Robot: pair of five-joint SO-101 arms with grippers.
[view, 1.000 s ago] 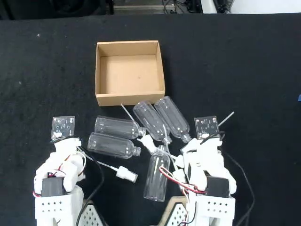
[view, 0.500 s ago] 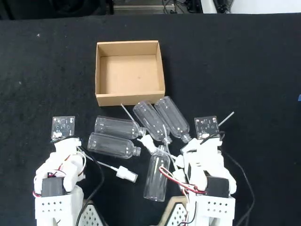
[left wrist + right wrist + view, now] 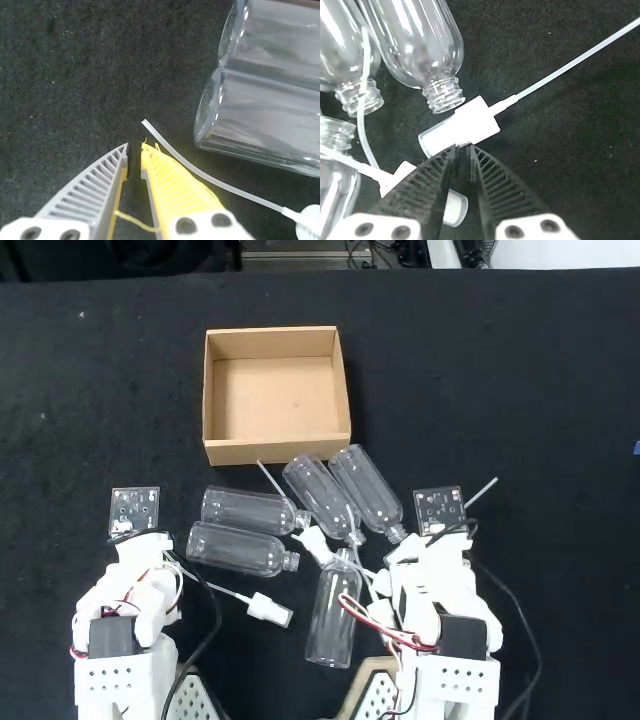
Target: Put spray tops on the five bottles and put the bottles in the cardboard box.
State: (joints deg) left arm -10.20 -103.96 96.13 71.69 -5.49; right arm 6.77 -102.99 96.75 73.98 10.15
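Left gripper first: its grey finger and yellow finger are drawn nearly together with only a slit between them, and they clasp nothing. A thin dip tube runs close along the outer side of the yellow finger, and its free end lies just ahead of the fingertips. The tube trails back to a white spray top off to that same side. Beyond the tube, still on the yellow finger's side, sit the bases of a near bottle and a far bottle, lying side by side on the black table.

Over to the right gripper: the black fingers are pinched to a narrow gap, with nothing caught between them. A second spray top lies crosswise right at the fingertips. Its long tube stretches away ahead and to one side. Just past that top is the open neck of a clear bottle. Another bare neck sits farther off to the side with a tube draped over it, and a third spray top rests against the flank of one finger.

From above, the five bottles all lie on their sides, uncapped, in the gap between the two grippers and just ahead of it. The cardboard box stands beyond them, farther from the fingers.
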